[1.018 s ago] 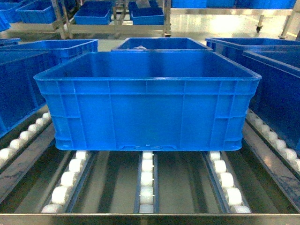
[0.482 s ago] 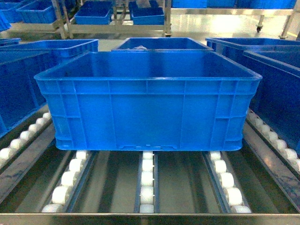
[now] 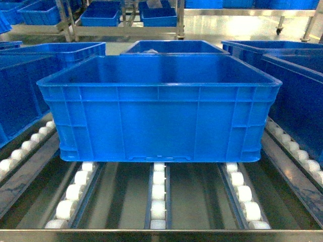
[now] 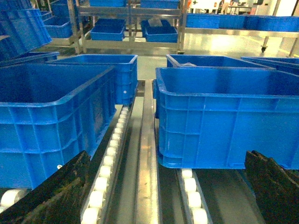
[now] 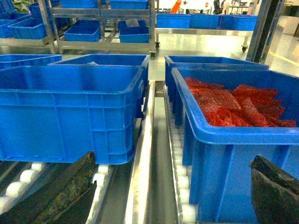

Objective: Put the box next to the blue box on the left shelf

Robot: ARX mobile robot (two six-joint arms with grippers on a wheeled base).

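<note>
The box (image 3: 159, 113), a large bright blue open-top crate, rests on the white roller tracks of the left shelf (image 3: 158, 196), in the middle lane. It also shows in the left wrist view as the box (image 4: 224, 121) and in the right wrist view as the box (image 5: 65, 112). Another blue box (image 4: 46, 116) stands in the lane to its left, apart by a steel rail. My left gripper (image 4: 159, 196) is open, short of the box's near left corner. My right gripper (image 5: 168, 196) is open near its right corner. Neither touches anything, and neither shows in the head view.
A blue crate (image 5: 233, 140) filled with red bagged items sits in the right lane. More blue crates (image 3: 174, 47) stand behind on the rollers. Steel racks (image 3: 121, 20) with crates stand across the aisle. A steel lip (image 3: 161, 235) bounds the shelf's near edge.
</note>
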